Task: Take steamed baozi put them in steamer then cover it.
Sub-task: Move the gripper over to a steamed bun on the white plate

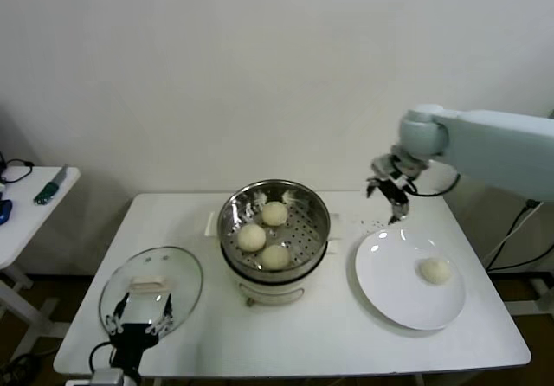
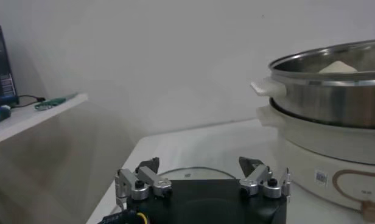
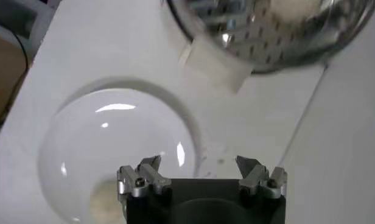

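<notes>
Our right gripper (image 1: 391,197) hangs open and empty above the plate (image 1: 389,292) holding one baozi (image 1: 434,270), three more in the steamer (image 1: 317,209), our left gripper (image 1: 137,328) open by the lid (image 1: 183,269).

On the tabletop (image 1: 329,334), the steamer (image 1: 273,232) stood at the middle with 3 steamed baozi (image 1: 262,235) lying in its basket. A plate (image 1: 394,295) lay to its right, carrying 1 baozi (image 1: 434,270). A lid (image 1: 151,289) lay flat to the steamer's left, toward the front edge. A side table (image 1: 26,213) stood apart on the far left.
</notes>
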Robot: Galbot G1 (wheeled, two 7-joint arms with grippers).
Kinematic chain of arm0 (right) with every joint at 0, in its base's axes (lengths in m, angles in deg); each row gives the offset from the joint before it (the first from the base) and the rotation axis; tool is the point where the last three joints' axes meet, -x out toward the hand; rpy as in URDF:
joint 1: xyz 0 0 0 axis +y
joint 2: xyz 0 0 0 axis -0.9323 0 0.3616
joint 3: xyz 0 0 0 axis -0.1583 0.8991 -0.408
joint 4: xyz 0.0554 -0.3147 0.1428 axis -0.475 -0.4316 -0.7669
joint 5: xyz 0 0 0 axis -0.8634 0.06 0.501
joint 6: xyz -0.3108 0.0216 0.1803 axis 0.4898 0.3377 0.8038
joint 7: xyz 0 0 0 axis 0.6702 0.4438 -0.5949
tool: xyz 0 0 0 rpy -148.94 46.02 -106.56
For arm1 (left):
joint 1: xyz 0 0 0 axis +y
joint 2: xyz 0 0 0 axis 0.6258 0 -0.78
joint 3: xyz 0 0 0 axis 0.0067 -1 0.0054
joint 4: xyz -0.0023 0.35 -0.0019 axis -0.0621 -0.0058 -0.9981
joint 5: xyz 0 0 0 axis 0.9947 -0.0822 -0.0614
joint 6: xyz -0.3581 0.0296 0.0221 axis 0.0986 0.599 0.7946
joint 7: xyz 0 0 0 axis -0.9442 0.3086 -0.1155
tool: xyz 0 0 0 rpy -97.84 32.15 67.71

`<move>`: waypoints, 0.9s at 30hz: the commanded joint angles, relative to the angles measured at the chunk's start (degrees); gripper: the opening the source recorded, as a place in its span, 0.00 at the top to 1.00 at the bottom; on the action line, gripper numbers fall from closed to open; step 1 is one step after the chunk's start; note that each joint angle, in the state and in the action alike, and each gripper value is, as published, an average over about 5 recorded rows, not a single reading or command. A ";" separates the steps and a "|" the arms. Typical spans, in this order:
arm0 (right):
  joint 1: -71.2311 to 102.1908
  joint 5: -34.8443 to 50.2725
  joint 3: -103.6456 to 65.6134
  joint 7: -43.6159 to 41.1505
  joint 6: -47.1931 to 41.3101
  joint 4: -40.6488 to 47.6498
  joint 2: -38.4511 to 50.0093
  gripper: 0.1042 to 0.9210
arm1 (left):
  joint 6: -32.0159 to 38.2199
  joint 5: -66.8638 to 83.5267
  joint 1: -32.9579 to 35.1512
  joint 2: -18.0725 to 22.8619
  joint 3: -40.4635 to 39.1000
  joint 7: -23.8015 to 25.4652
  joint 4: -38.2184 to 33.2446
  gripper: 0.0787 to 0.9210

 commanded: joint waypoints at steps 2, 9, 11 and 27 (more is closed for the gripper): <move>18.39 -10.80 -12.63 -1.41 -4.06 5.29 13.11 0.12 | -0.12 -0.95 0.70 0.59 -0.06 -0.05 -0.88 0.12; 32.96 -16.91 -26.81 -1.16 -1.68 7.88 14.20 0.12 | -0.13 -2.22 1.27 1.08 -0.15 -0.40 -1.38 0.12; 35.66 -18.04 -29.83 -0.99 -1.16 9.37 13.76 0.12 | -0.09 -2.44 1.54 1.23 -0.12 -0.50 -1.49 0.12; 40.03 -20.46 -36.15 -0.67 0.63 17.73 6.82 0.12 | 0.03 -3.12 2.06 1.75 -0.06 -0.75 -1.34 0.12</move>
